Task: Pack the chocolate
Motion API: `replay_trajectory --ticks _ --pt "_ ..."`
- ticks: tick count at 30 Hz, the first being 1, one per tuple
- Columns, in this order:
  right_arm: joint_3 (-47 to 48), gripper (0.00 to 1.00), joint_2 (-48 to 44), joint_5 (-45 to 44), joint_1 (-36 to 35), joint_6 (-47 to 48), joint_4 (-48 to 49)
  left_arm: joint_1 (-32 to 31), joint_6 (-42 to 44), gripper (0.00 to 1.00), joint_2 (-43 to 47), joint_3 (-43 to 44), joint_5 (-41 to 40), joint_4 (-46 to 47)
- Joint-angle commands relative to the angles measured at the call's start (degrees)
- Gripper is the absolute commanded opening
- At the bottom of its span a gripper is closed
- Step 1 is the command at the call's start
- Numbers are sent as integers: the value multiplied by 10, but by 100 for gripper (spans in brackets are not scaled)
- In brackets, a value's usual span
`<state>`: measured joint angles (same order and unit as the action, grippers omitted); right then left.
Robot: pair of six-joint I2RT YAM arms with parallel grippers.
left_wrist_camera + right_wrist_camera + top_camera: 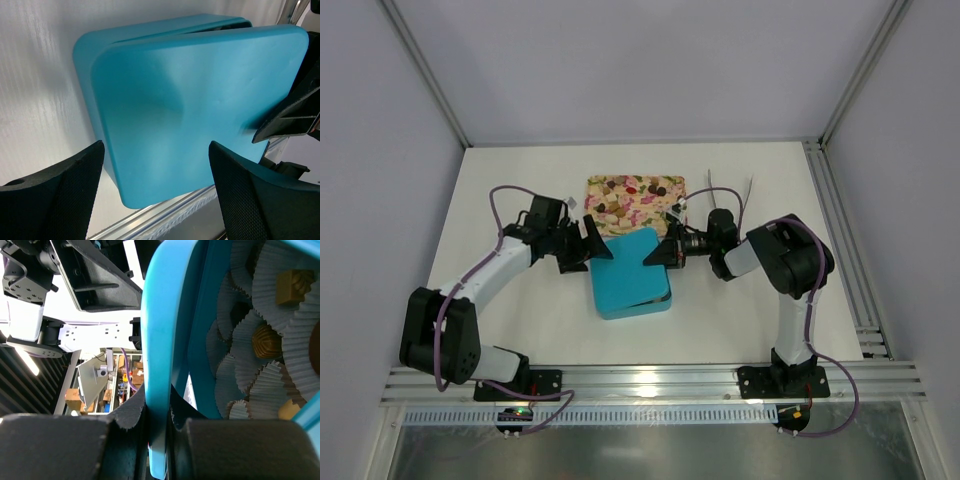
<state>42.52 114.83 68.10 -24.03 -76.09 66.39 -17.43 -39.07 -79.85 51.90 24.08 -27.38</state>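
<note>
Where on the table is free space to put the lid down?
Free: the far-left corner of the table, beyond the left arm; the near strip between the teal box and the rail. Crowded: the middle, where flowered tray, lid, left claw and right claw meet.

We look down on a smooth white counter (520, 180), boxed in by plain pale-grey panel walls (640, 60) at the back and on both sides. Slanting aluminium corner posts (425, 72) frame the walls. A ribbed aluminium rail (650, 381) runs along the near edge and a second aluminium track (842, 250) up the right side. The light is soft and even. From the right wrist view we glimpse a dark slatted panel (30, 400) and blurred brown cardboard boxes (72, 397) beyond.
</note>
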Motion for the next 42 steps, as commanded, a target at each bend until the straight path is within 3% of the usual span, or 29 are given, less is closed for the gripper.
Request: replay_trajectory --ticks 1,15,29,42 --pt "-4 11 -4 0 9 3 53 -5 -6 83 -4 -4 6 18" --pt "-31 22 -5 1 35 -11 88 -16 -5 82 -19 2 -1 13" --pt "-62 26 -18 6 75 -6 95 -23 -5 82 -34 8 -7 11" --pt "-84 26 -58 3 112 74 -7 -30 -5 82 -41 13 -10 12"
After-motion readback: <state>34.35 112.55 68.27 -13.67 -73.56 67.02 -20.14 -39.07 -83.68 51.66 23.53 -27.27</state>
